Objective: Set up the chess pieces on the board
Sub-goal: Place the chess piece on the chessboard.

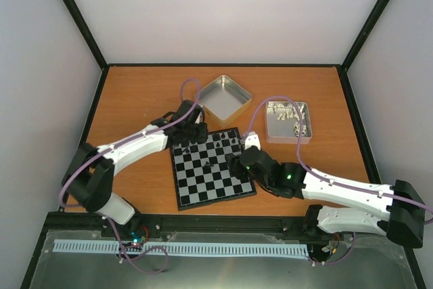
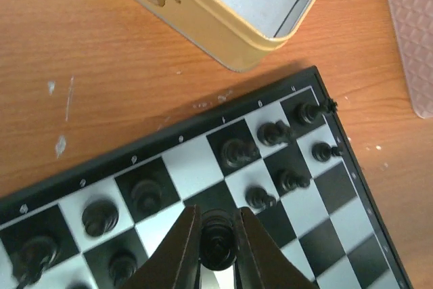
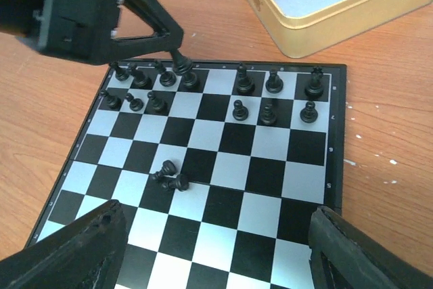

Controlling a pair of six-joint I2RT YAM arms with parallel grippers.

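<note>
The board point(image 1: 203, 187) lies at the table's middle. Black chess pieces stand in its two far rows point(image 3: 243, 82), and two more lie toppled near the middle point(image 3: 169, 177). My left gripper point(image 2: 216, 245) is shut on a black chess piece point(image 2: 218, 238) over the far rows, left of centre point(image 1: 191, 133). In the right wrist view its fingertips point(image 3: 177, 55) hold that piece point(image 3: 187, 78) above the back row. My right gripper point(image 3: 220, 255) hangs wide open and empty above the board's right side.
An empty square metal tin point(image 1: 223, 96) stands just beyond the board's far edge. Another tin point(image 1: 287, 121) with pale pieces sits at the right. Black frame rails border the table.
</note>
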